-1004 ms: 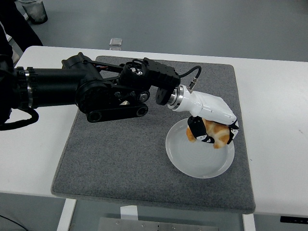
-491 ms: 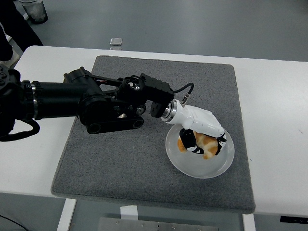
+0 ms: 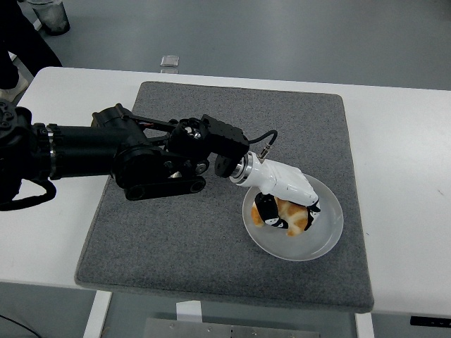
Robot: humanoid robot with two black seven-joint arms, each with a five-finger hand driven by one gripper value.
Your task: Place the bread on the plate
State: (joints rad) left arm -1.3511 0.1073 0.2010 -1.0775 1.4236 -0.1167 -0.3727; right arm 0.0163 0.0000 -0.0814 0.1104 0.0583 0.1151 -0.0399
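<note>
Over grey mat, left robot hand curls around bread on plate

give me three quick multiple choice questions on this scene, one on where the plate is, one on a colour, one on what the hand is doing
1. Where is the plate?
A. on the grey mat's right part
B. on bare table
C. on the floor

2. What colour is the plate?
A. blue
B. white
C. black

3. What is the left hand doing?
A. lying flat and open
B. pointing upward
C. gripping the bread over the plate

Answers:
1 A, the mat shows all around it.
2 B, its rim is white.
3 C, fingers curl around the bread.
</note>
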